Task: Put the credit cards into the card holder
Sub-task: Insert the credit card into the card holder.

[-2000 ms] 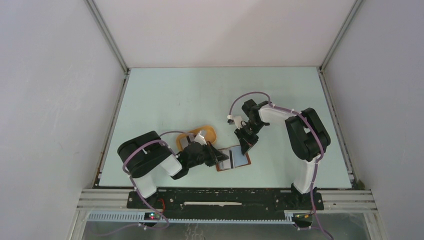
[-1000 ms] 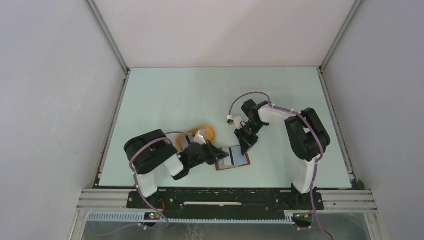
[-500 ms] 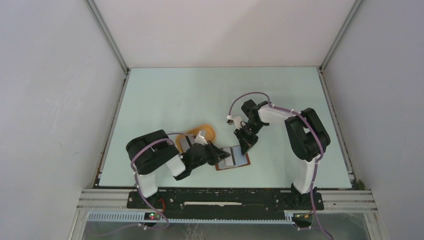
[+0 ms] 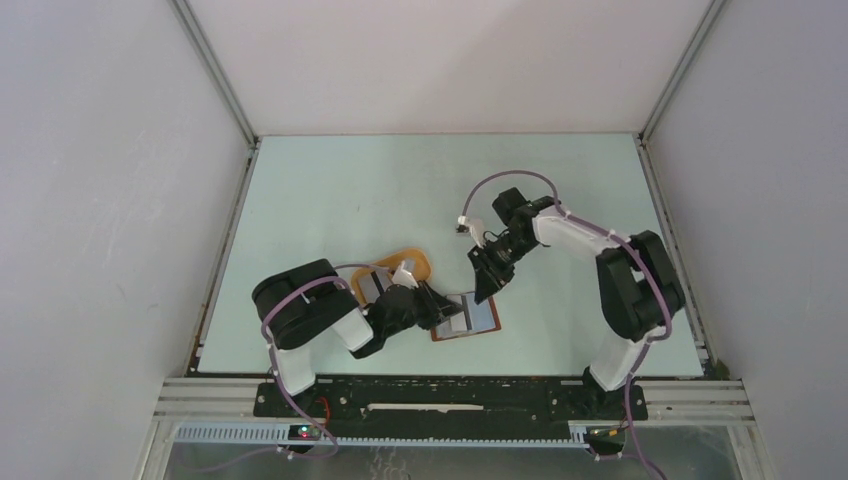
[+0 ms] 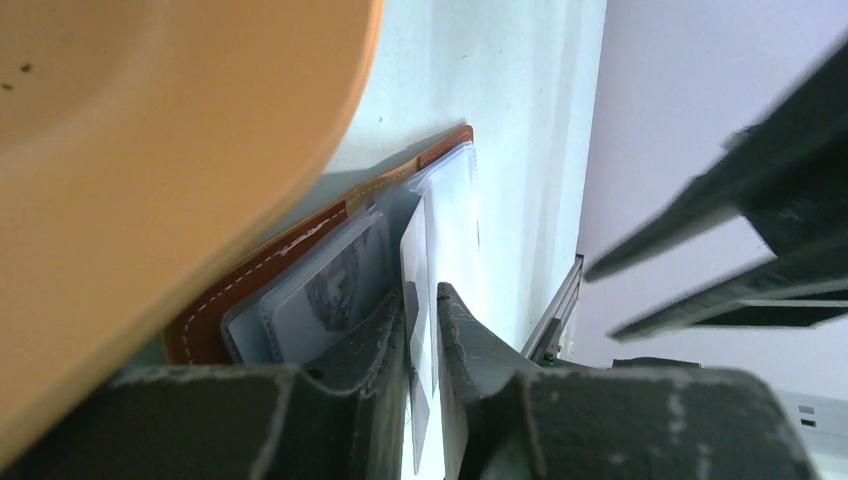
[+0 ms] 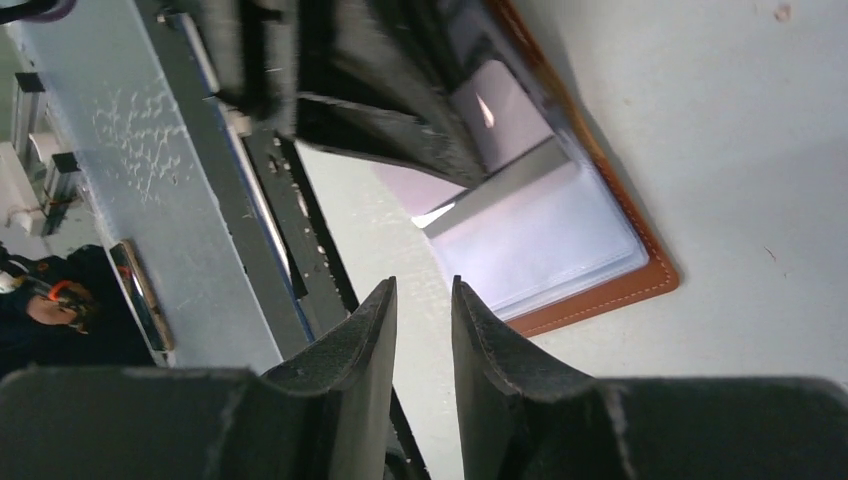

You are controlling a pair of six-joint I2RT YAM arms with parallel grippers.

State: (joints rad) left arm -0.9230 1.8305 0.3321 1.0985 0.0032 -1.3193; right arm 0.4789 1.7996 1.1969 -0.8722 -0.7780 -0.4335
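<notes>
Left tool (image 5: pixel 422 305) has just loosened, narrowly spread around the credit card (image 5: pixel 415 235) in the card holder (image 5: pixel 290 255); right tool (image 6: pixel 422 292), slightly spread and empty, has lifted clear, but the card is only partly in.

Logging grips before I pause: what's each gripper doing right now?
Left gripper: jaws barely apart around the edge of a white credit card; grip cannot be told.
Right gripper: open, empty, beside the card holder.

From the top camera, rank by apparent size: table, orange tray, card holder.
Table, clearly largest.
Orange tray and card holder look about alike; the left arm hides part of the tray, so no ranking.
</notes>
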